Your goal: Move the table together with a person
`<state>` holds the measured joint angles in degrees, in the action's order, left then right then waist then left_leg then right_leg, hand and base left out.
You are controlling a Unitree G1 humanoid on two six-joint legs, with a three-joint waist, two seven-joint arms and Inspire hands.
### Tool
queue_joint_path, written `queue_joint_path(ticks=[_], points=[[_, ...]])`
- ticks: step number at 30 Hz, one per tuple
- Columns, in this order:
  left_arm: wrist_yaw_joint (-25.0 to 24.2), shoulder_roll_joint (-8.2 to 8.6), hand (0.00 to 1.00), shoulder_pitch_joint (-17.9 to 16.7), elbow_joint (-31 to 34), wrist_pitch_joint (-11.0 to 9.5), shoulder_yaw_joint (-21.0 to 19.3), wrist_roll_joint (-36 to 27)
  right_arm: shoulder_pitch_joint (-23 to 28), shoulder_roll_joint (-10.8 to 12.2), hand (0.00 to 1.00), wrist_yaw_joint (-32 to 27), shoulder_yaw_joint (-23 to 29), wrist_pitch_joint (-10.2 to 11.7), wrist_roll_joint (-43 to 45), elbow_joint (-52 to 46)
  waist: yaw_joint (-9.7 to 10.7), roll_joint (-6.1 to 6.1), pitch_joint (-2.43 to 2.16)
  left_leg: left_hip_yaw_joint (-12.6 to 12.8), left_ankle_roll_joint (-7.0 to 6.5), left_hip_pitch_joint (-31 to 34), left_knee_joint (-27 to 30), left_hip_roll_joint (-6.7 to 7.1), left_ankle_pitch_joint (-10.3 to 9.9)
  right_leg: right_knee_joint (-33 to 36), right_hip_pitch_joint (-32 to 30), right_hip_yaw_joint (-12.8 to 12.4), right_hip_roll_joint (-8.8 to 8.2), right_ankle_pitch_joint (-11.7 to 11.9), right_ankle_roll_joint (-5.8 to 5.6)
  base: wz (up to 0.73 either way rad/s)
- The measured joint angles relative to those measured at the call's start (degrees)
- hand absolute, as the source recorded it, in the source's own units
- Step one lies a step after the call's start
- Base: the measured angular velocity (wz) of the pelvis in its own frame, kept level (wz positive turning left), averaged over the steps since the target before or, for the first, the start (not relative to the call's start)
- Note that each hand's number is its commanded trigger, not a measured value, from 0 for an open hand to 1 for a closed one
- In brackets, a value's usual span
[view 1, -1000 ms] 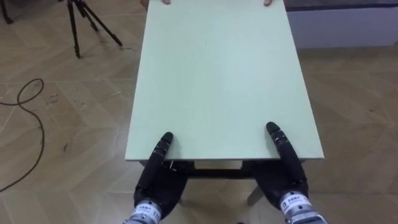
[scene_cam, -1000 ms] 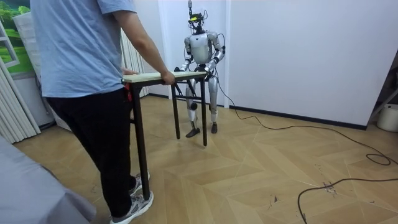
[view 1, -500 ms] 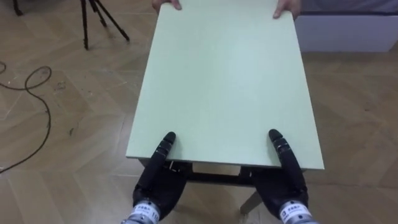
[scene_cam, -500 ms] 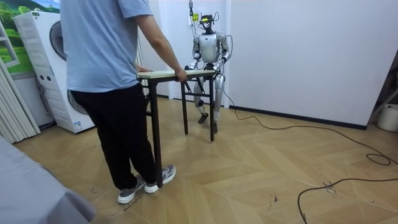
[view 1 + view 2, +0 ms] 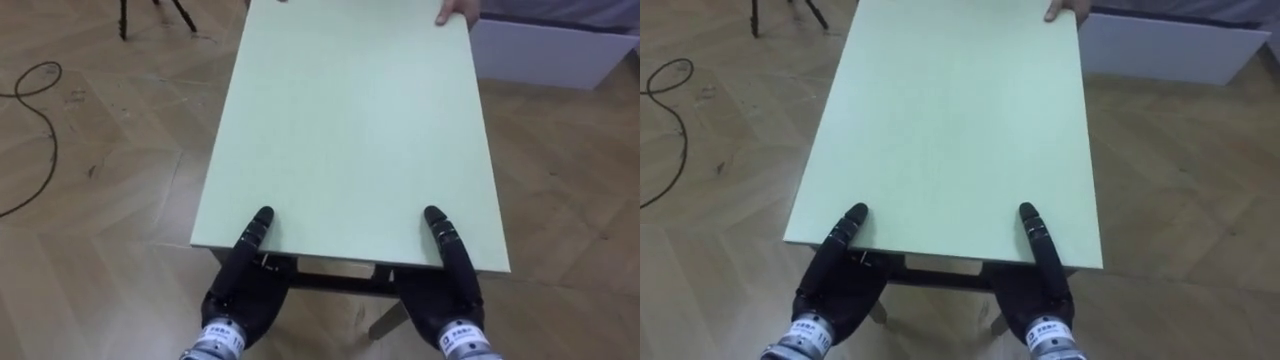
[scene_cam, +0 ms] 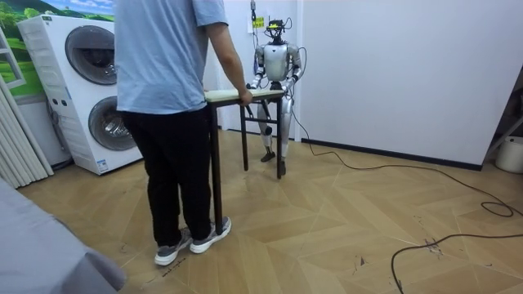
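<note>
Both hands, left hand [image 5: 243,288] and right hand [image 5: 447,292], clamp the table [image 5: 350,120] by its near edge, thumbs on top; its long axis runs straight ahead of them (toward the person's hand [image 5: 455,12]).

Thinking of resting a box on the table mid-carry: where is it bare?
The whole green tabletop is bare between the robot's left hand and right hand at the near edge and the person's hand at the far right corner. Crowded only at those edges; the middle is freest.
</note>
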<state>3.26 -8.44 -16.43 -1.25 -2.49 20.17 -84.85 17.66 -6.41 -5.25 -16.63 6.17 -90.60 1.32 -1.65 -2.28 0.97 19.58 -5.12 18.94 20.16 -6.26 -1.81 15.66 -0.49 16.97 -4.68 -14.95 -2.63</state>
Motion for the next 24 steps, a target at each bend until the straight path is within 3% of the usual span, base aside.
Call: queue_joint_path(ticks=[3, 4, 5, 6, 7, 8, 9, 10, 11, 12, 13, 15, 17, 19, 20, 21, 23, 24], points=[[-0.1, -0.01, 1.00, -0.1, -0.7, 0.0, 1.0, -0.3, 0.3, -0.6, 1.00, 0.0, -0.1, 0.0, -0.5, 0.4, 0.1, 1.07, 0.09, -1.8, 0.38, -0.2, -2.6, -0.05, 3.6, -0.1, -0.2, 0.4, 1.82, 0.8, 1.60, 0.25], [-0.1, 0.01, 1.00, -0.1, -0.8, -0.1, 1.3, -0.5, 0.3, -0.8, 1.00, 0.0, 0.0, 0.0, -1.1, 0.5, 0.3, 1.45, 0.06, -2.8, 0.99, -0.2, -4.2, -0.11, 5.6, -0.1, -0.7, 0.2, 2.91, 1.2, 3.18, 0.35], [-0.1, -0.08, 1.00, 0.0, -0.8, -0.1, 1.4, -0.4, 0.4, -0.9, 1.00, 0.0, 0.0, 0.0, -1.1, 0.4, 0.3, 1.54, 0.04, -3.2, 2.13, -0.4, -5.7, 0.01, 7.0, -0.3, -1.0, -0.1, 3.56, 1.5, 3.90, 0.43], [-0.1, -0.18, 1.00, 0.4, -0.8, -0.2, 1.4, -0.4, 0.4, -0.7, 1.00, 0.0, 0.1, 0.0, -1.2, 0.3, 0.5, 1.42, -0.04, -4.1, 7.57, -0.5, -9.8, 0.33, 10.9, -1.8, -2.0, -0.4, 4.56, 3.0, 5.76, 0.28], [-0.2, 0.06, 1.00, 0.7, -0.8, -0.3, 1.1, -0.5, 0.1, -0.7, 1.00, 0.0, 0.6, -0.3, -1.0, -0.1, 0.2, 1.46, 0.08, -4.9, 9.08, 0.3, -7.9, -0.35, 10.9, -2.3, -3.2, 1.1, 4.09, 4.1, 6.84, 0.09], [-0.4, 0.19, 1.00, 0.4, -0.8, -0.5, 1.0, -0.8, -0.1, -0.7, 1.00, -0.1, 0.6, -0.6, -1.1, 0.1, -0.3, 1.58, 0.15, -4.4, 7.78, 0.8, -4.0, -1.09, 8.4, -2.2, -3.3, 2.4, 3.80, 4.3, 7.16, -0.42], [-1.7, 0.26, 1.00, -0.7, -1.0, -1.0, 0.9, -1.5, -0.6, -0.7, 1.00, -0.5, 0.2, -1.1, -1.1, 0.2, -1.3, 2.10, 0.25, -3.7, 5.31, 1.5, 6.8, -2.88, 1.7, -1.9, -3.2, 4.8, 3.41, 4.6, 7.51, -0.72], [-2.4, 0.26, 1.00, -1.8, -1.1, -1.3, 1.1, -2.2, -0.7, -1.3, 1.00, -0.5, -0.2, -1.5, -0.8, 0.2, -2.2, 2.69, 0.29, -4.1, 5.45, 1.6, 16.2, -4.21, -3.1, -1.6, -3.1, 6.8, 3.33, 4.8, 7.90, -0.69], [-2.4, 0.32, 1.00, -2.3, -1.1, -1.4, 1.0, -2.3, -0.8, -1.4, 1.00, -0.8, -0.1, -1.8, -0.6, 0.3, -2.4, 2.91, 0.34, -4.3, 5.51, 1.5, 21.0, -4.70, -4.6, -1.6, -3.0, 7.7, 3.30, 4.9, 8.13, -0.47], [-2.5, 0.73, 1.00, -3.1, -1.1, -1.4, 1.0, -2.4, -0.7, -1.7, 1.00, -0.9, -0.2, -2.0, 0.1, 0.3, -2.1, 3.46, 0.37, -4.6, 5.44, 1.2, 29.7, -5.59, -6.0, -1.3, -3.0, 9.7, 3.26, 4.9, 8.58, -0.13], [-2.6, 1.06, 1.00, -3.6, -1.1, -1.3, 0.9, -2.3, -0.7, -2.1, 1.00, -0.9, -0.1, -2.0, 1.2, 0.2, -1.6, 4.18, 0.47, -4.6, 5.72, -0.3, 36.8, -6.28, -6.2, -0.4, -3.7, 10.7, 3.38, 4.7, 9.12, 0.00], [-2.6, 1.09, 1.00, -3.5, -1.1, -0.3, 0.3, -2.3, -0.8, -2.1, 1.00, -0.2, 0.2, -2.0, 2.4, 0.1, -0.1, 5.01, 0.76, -4.6, 6.08, -4.3, 41.8, -6.29, -6.0, 1.4, -5.3, 11.8, 3.41, 4.2, 9.83, 0.33], [-2.6, 1.09, 1.00, -3.1, -1.1, 0.0, 0.1, -2.2, -0.8, -1.9, 1.00, 0.3, 0.3, -2.0, 2.9, 0.1, 1.4, 5.40, 0.69, -4.5, 7.53, -9.4, 40.9, -6.25, -5.1, 3.2, -7.9, 12.1, 3.42, 4.1, 10.08, 0.30], [-2.6, 0.83, 1.00, -2.9, -1.1, 0.0, -0.2, -2.2, -0.8, -1.8, 1.00, 0.6, 0.3, -1.9, 2.8, 0.1, 2.1, 6.28, 0.67, -4.5, 8.26, -16.9, 32.0, -6.10, -4.7, 5.4, -10.4, 13.8, 3.33, 4.3, 10.42, 0.17], [-2.6, 0.83, 1.00, -2.7, -1.1, 0.0, -0.2, -2.1, -0.8, -1.8, 1.00, 0.8, 0.3, -1.9, 2.6, 0.1, 2.5, 6.59, 0.70, -4.9, 9.51, -18.2, 29.2, -5.92, -6.6, 6.2, -11.0, 14.3, 3.28, 4.3, 10.53, 0.19], [-2.6, 0.99, 1.00, -2.6, -1.1, 0.0, -0.3, -1.9, -0.8, -1.6, 1.00, 0.8, 0.3, -1.9, 2.2, 0.1, 3.4, 6.68, 0.68, -5.3, 11.15, -20.1, 24.1, -4.78, -11.1, 7.0, -12.3, 14.7, 2.92, 4.7, 10.63, 0.31], [-2.5, 1.05, 1.00, -2.5, -1.1, 0.0, -0.6, -1.6, -0.8, -1.4, 1.00, 0.9, 0.3, -2.1, 1.6, 0.0, 5.1, 6.54, 0.59, -7.4, 11.55, -20.7, 18.4, -2.60, -13.3, 6.9, -14.0, 13.9, 1.88, 6.4, 10.57, 0.47], [-2.5, 1.49, 1.00, -2.2, -1.1, 0.0, -0.8, -1.0, -0.8, -1.7, 1.00, 1.2, 0.3, -2.0, 1.5, -0.2, 6.4, 6.86, 0.52, -8.0, 11.55, -20.7, 15.3, -1.96, -14.7, 6.6, -15.6, 11.3, 1.77, 8.0, 10.19, 0.58]])
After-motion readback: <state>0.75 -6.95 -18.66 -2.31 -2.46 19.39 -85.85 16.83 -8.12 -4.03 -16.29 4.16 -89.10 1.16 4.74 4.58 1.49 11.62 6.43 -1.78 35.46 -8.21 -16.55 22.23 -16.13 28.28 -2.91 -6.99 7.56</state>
